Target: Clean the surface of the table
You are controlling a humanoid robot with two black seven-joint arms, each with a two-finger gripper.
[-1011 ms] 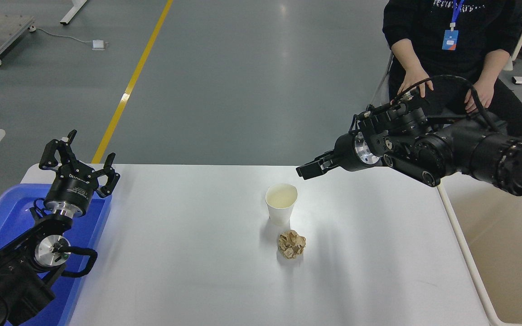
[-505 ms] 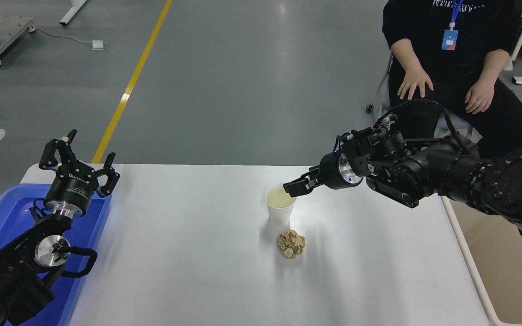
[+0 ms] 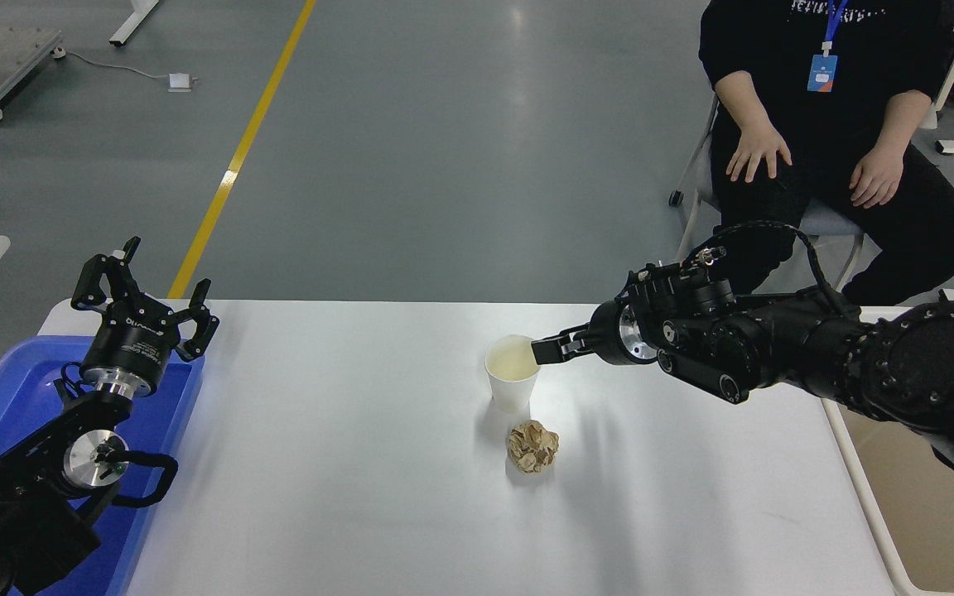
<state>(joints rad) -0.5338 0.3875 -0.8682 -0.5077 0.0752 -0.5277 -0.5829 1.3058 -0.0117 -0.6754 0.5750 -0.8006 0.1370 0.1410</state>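
- Tabletop: the glossy white rectangular table surface [image 3: 344,463] with rounded corners spans most of the view and carries two loose items, both near its middle and closer to the far edge than to the near one.
- Item one: a white paper cup [image 3: 513,374] stands upright with its mouth open upward, so its rim is reachable from the side.
- Item two: a crumpled tan paper ball [image 3: 532,446] lies just on the near side of the cup, close to it; I cannot tell whether they touch.
- Right claw: my black right gripper [image 3: 546,351] reaches in tilted steeply downward from the right edge, tips at the cup's right rim. Whether they pinch the rim or merely meet it cannot be determined.
- Reason for this pose, as I judge it: a side approach at rim height suits a rim pinch without tipping the cup.
- Left claw: my black left gripper [image 3: 142,291] is parked at the far left corner, fingers spread wide, holding nothing, above the blue plastic tray [image 3: 5,389].
- Receptacle: the beige rectangular bin [image 3: 932,497] sits just off the right edge, a likely destination for the litter.
- Bystander: a seated person [image 3: 825,124] is beyond the far edge, hands resting on knees, apart from my arm.
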